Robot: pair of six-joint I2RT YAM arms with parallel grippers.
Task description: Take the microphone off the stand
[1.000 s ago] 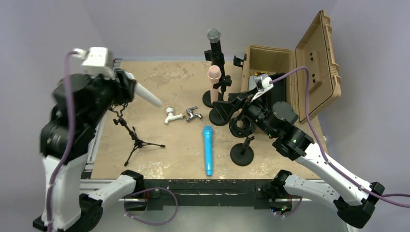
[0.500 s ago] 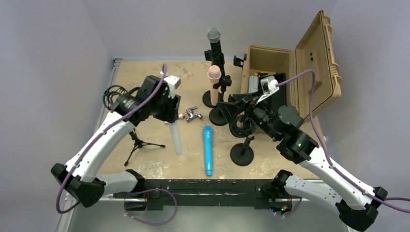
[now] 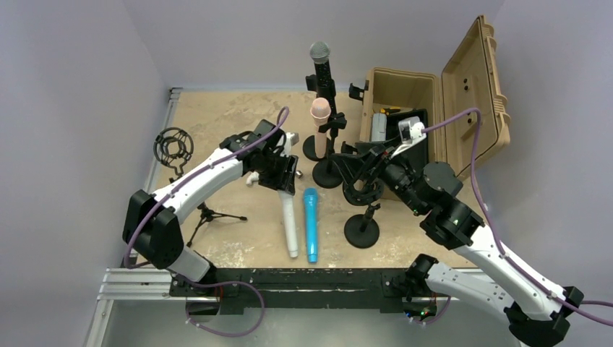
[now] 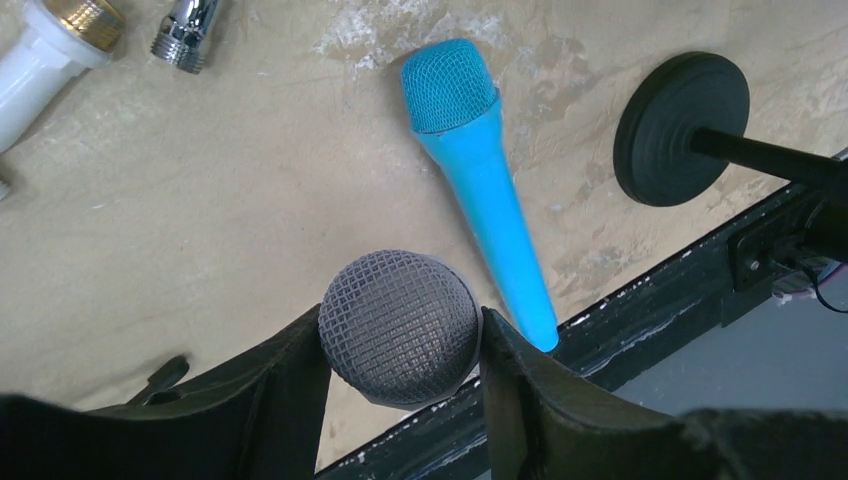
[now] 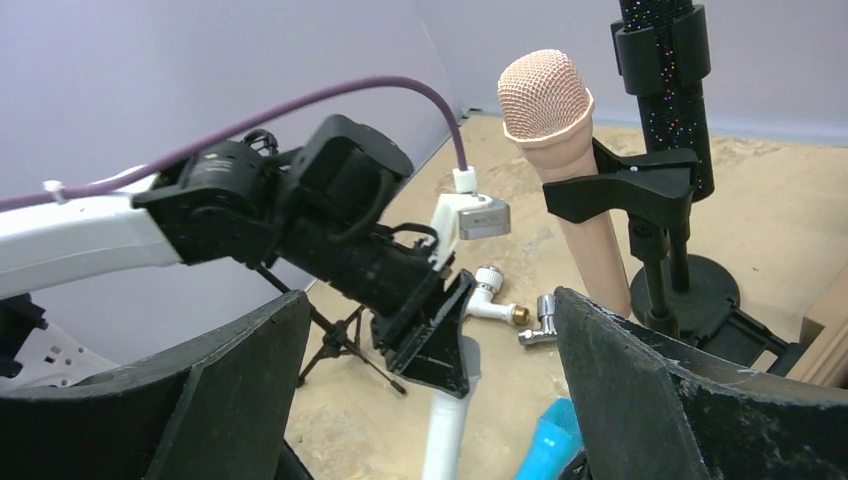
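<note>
Sandy tabletop (image 3: 231, 123) with plain lavender walls around it, and a fair bit of audio junk on it. So, the task's thing: the white microphone (image 3: 289, 224) is clearly off its stand. The left end effector (image 3: 284, 173) has it clamped right at the grey mesh head, fingers (image 4: 285, 390) snug on both sides, with the body pointing down toward 6 o'clock, near the front edge. A blue microphone (image 3: 311, 224) lies flat just beside it at 3 o'clock, roughly parallel. My guess is the little tripod stand (image 3: 206, 213) over at 9 o'clock, with the wire shock mount (image 3: 173, 144) on top, is where it lived. So I'd say the pull itself is done and this is the set-down step. I can't tell whether the tail end is touching the tabletop or just above it. The next move looks like lowering until the body lies flat, then opening up and backing off without rolling it into the blue one. The right end effector (image 5: 425, 330) is spread wide with nothing in it, parked at 3 o'clock near the round-base stand (image 3: 361, 228). Beyond it at 12 o'clock, a pink microphone (image 3: 320, 119) sits in its clip and a black microphone (image 3: 322, 72) stands upright behind that. Neither one is being touched.
</note>
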